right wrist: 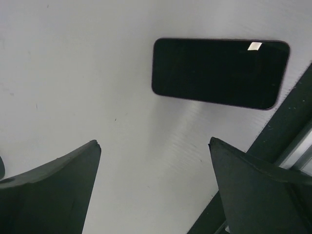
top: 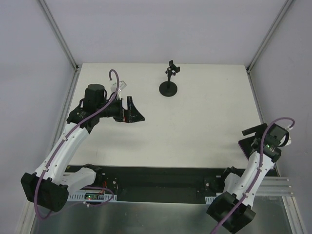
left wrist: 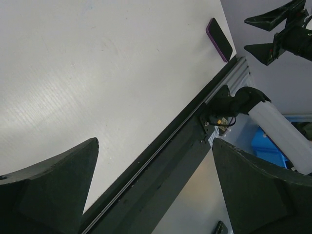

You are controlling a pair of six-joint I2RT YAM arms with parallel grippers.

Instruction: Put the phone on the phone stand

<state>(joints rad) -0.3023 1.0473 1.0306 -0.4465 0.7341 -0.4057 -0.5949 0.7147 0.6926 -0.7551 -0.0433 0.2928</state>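
Observation:
The phone point(right wrist: 219, 73) lies flat, dark face up, near the table's front right corner; it also shows in the left wrist view point(left wrist: 219, 39) and the top view point(top: 242, 146). My right gripper point(right wrist: 154, 141) is open and empty, hovering just short of the phone, which lies ahead of its fingertips; it also shows in the top view point(top: 251, 138). The phone stand point(top: 168, 83) stands upright at the back middle, with nothing in its clamp. My left gripper point(top: 135, 111) is open and empty over the left of the table, far from both; it also shows in the left wrist view point(left wrist: 155, 141).
A black strip point(left wrist: 161, 161) and a metal rail point(top: 278, 185) run along the table's front edge. Enclosure walls and corner posts point(top: 58, 34) bound the back and sides. The right arm point(left wrist: 273, 122) shows beyond the edge.

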